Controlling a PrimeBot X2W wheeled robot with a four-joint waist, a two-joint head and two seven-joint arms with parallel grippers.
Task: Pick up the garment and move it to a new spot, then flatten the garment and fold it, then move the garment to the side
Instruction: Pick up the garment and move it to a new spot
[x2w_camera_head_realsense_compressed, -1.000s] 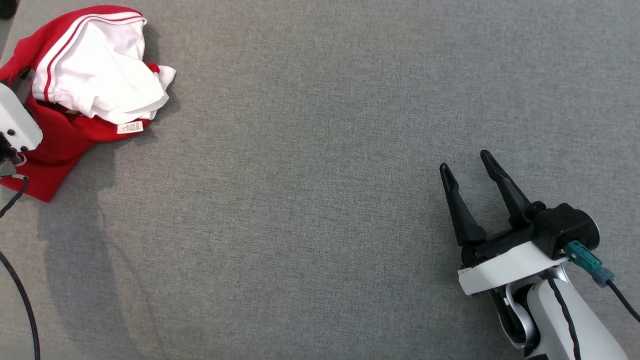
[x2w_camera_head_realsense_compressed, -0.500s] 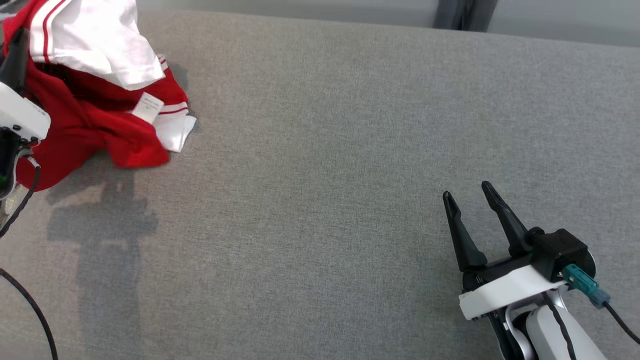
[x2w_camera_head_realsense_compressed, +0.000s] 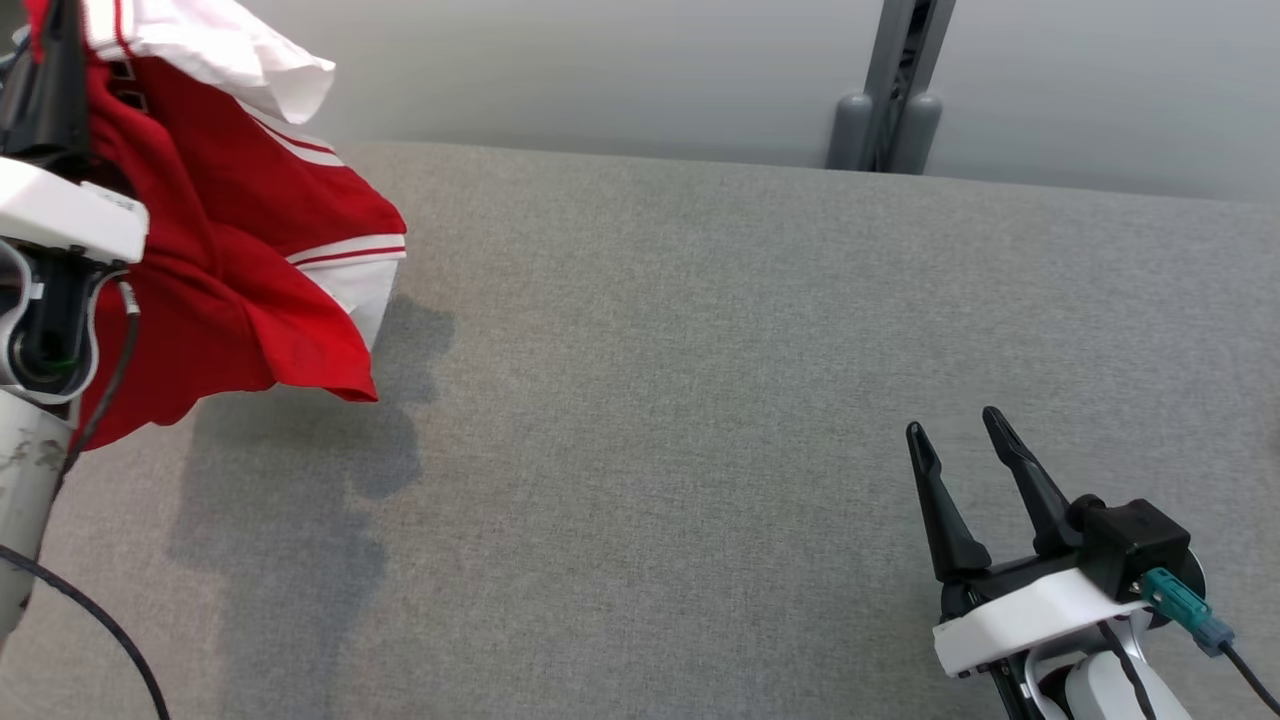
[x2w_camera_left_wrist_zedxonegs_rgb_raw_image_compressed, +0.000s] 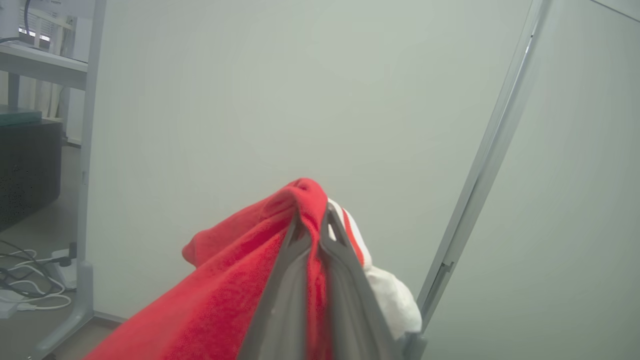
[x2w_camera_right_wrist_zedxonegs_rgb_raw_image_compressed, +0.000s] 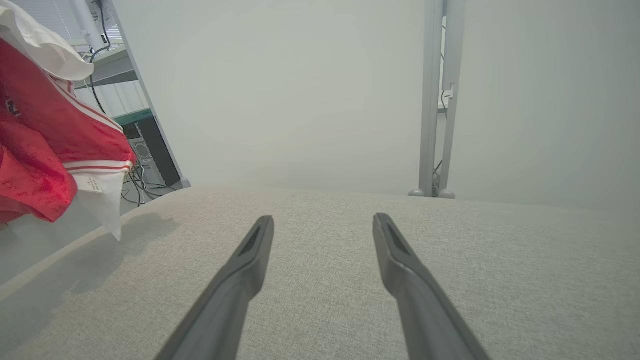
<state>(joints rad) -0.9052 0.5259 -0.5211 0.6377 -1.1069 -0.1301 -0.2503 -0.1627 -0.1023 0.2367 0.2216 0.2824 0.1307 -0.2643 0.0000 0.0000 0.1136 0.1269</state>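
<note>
A: Where's the garment (x2w_camera_head_realsense_compressed: 250, 290)?
B: Nipped in the left gripper (x2w_camera_left_wrist_zedxonegs_rgb_raw_image_compressed: 313, 215), fingers pressed together on it, draping below; it seems clear of the grey table (x2w_camera_head_realsense_compressed: 650, 400).
A: The right gripper (x2w_camera_head_realsense_compressed: 953, 421)?
B: Well apart from it, fingers spread, empty, over the table.

1. A grey fabric surface (x2w_camera_head_realsense_compressed: 700, 400) spreads wide, evenly lit.
2. Behind it, a pale wall (x2w_camera_head_realsense_compressed: 600, 70) and grey metal post (x2w_camera_head_realsense_compressed: 890, 90).
3. Off left: a shelf (x2w_camera_left_wrist_zedxonegs_rgb_raw_image_compressed: 40, 60), a dark cabinet (x2w_camera_left_wrist_zedxonegs_rgb_raw_image_compressed: 25, 165), loose cables (x2w_camera_left_wrist_zedxonegs_rgb_raw_image_compressed: 25, 295) on the floor (x2w_camera_left_wrist_zedxonegs_rgb_raw_image_compressed: 35, 235).

Garment (x2w_camera_head_realsense_compressed: 240, 260) top cut by head view's upper edge; lower folds cut by left wrist view's bottom edge. Label (x2w_camera_right_wrist_zedxonegs_rgb_raw_image_compressed: 93, 185) print unreadable.
</note>
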